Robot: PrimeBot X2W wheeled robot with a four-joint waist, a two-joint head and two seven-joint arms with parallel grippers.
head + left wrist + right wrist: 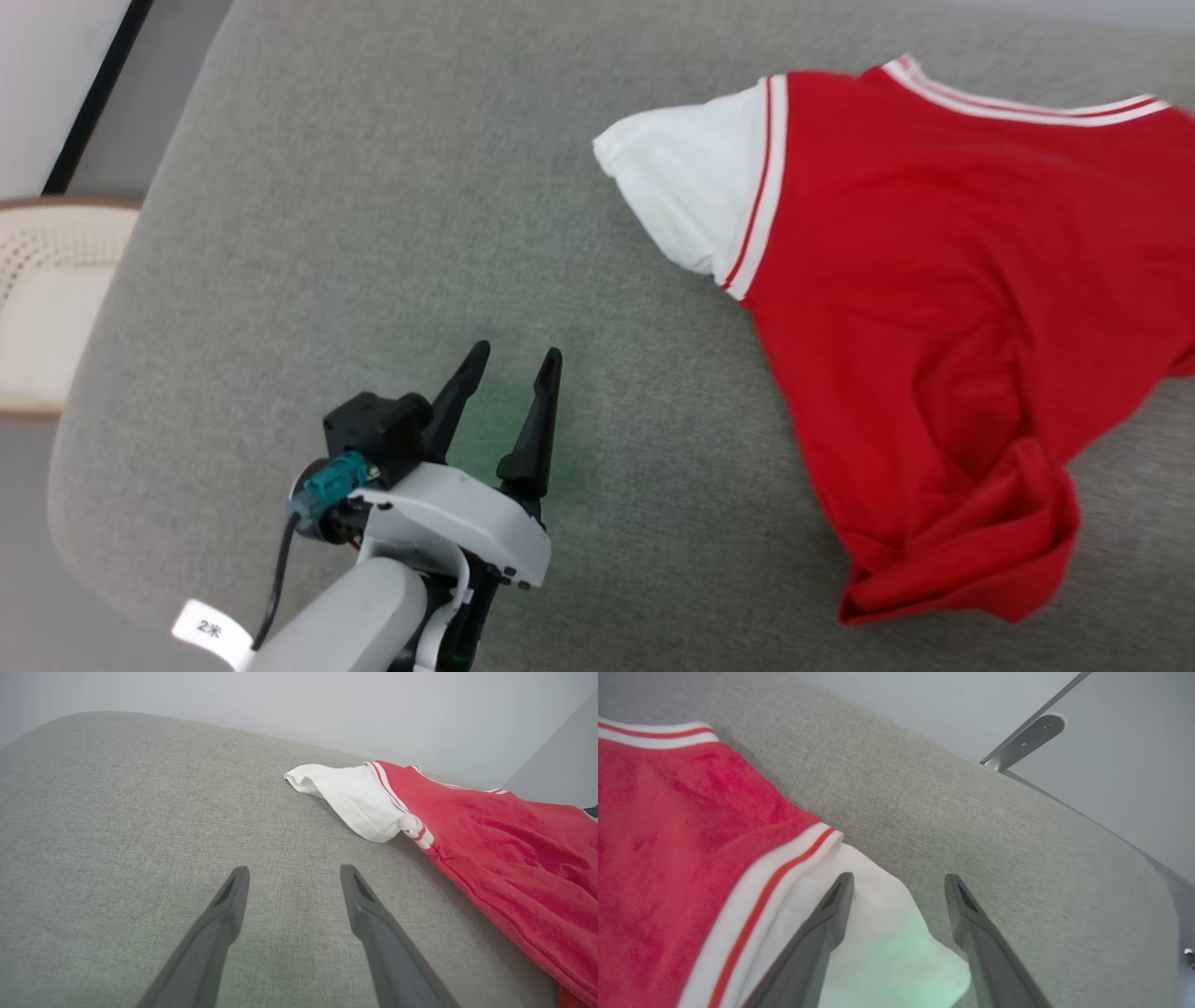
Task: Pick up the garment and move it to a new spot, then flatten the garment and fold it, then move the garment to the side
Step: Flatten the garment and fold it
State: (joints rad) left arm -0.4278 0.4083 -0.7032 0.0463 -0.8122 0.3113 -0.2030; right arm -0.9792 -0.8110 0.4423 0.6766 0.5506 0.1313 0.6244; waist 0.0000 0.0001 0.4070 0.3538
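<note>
The garment [934, 308] is a red T-shirt with white sleeves and striped trim, lying back side up and rumpled at its lower hem on the right of a grey padded surface [373, 233]. My left gripper [518, 359] stands open over bare fabric, well to the left of the shirt's white sleeve [691, 187]. In the left wrist view its fingers [219, 924] point toward that sleeve [355, 798], with nothing between them. My right gripper [899, 882] is open above the other white sleeve [887, 947], its fingers straddling the sleeve's edge without closing on it.
The grey surface [994, 835] ends in a rounded edge at the left and near side. A pale perforated basket [47, 299] stands beyond the left edge. A metal bracket [1024, 739] and a pale wall [299, 709] lie behind the surface.
</note>
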